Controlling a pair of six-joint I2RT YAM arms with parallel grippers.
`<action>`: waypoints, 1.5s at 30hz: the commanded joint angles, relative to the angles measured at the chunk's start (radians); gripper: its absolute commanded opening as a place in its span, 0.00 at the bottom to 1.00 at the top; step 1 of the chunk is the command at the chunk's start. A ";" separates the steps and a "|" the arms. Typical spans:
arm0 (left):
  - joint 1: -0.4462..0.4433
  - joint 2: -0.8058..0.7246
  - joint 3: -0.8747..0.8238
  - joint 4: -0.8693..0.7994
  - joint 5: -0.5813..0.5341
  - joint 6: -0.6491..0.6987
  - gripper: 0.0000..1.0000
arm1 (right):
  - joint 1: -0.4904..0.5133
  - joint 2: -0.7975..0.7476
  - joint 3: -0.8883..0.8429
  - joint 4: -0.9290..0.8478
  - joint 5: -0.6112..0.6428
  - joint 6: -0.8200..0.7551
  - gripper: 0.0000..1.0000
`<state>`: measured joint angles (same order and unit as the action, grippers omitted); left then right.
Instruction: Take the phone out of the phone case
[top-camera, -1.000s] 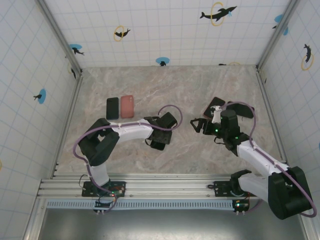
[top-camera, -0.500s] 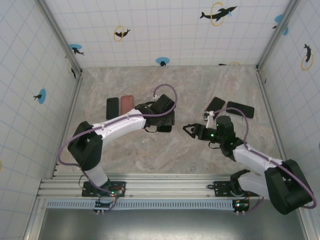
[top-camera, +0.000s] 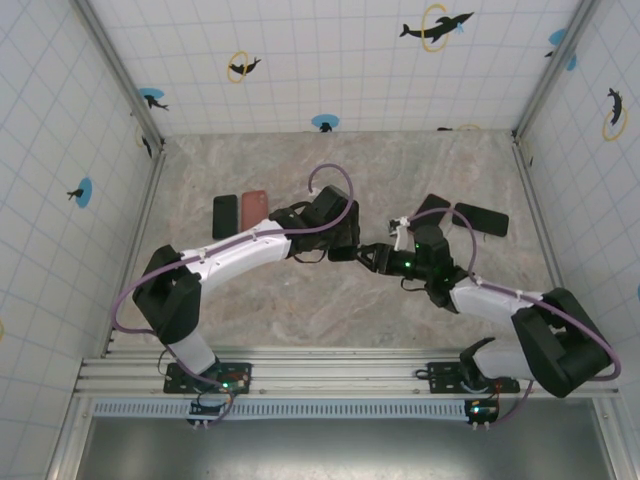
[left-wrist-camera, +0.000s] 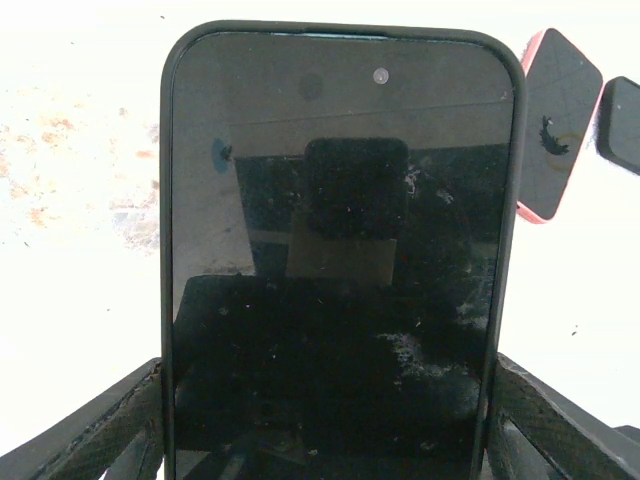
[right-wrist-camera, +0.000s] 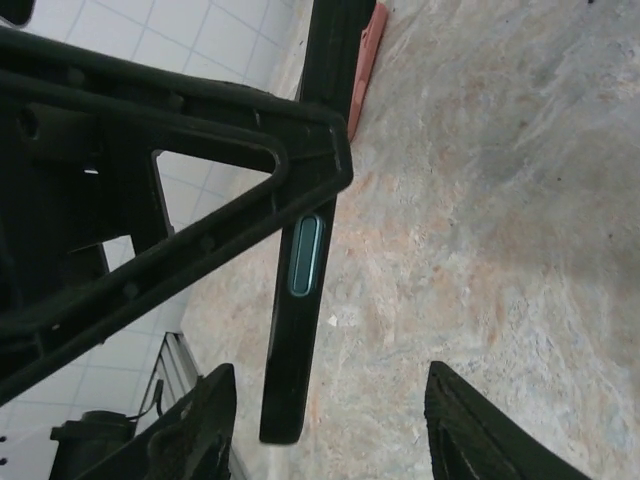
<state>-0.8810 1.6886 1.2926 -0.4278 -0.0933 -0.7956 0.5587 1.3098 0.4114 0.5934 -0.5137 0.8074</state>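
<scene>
The phone (left-wrist-camera: 340, 260), screen toward my left wrist camera and not yet out of its dark phone case (left-wrist-camera: 167, 250), hung in the air over the middle of the counter (top-camera: 300, 170). My left fingers (left-wrist-camera: 90, 430) clamped the case by its two long sides near one end, and that hold had not changed over the last second. What had changed was everything around it. My left arm had carried the phone out toward the centre. My right arm had swung left, away from the two dark phones (top-camera: 480, 218) at the right, to meet it. My right fingers (right-wrist-camera: 200, 430), wide a moment before, had drawn in. They were still apart, one on each side of the free end of the case's thin edge (right-wrist-camera: 285, 380), and I could see a gap to it. I judged the second grip about to land, with the peeling itself not begun.

My left arm reached long and low from its base, wrist turned right. My right forearm lay nearly level, pointing left, with the two sets of fingers almost meeting. A salmon-pink cased phone (top-camera: 254, 211) and a black one (top-camera: 225, 216) lay side by side at the left.
</scene>
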 joint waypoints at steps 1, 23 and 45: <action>-0.007 -0.034 0.043 0.044 0.001 -0.024 0.53 | 0.016 0.039 0.061 0.076 0.023 0.019 0.46; 0.011 -0.111 -0.026 0.122 0.024 -0.014 0.88 | 0.024 0.065 0.104 0.082 0.059 0.044 0.07; 0.210 -0.082 -0.175 0.810 0.570 -0.270 0.71 | -0.164 -0.067 0.058 0.247 -0.176 0.302 0.06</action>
<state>-0.6716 1.5738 1.0836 0.2260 0.3630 -0.9977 0.4072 1.2793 0.4808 0.6910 -0.6376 1.0458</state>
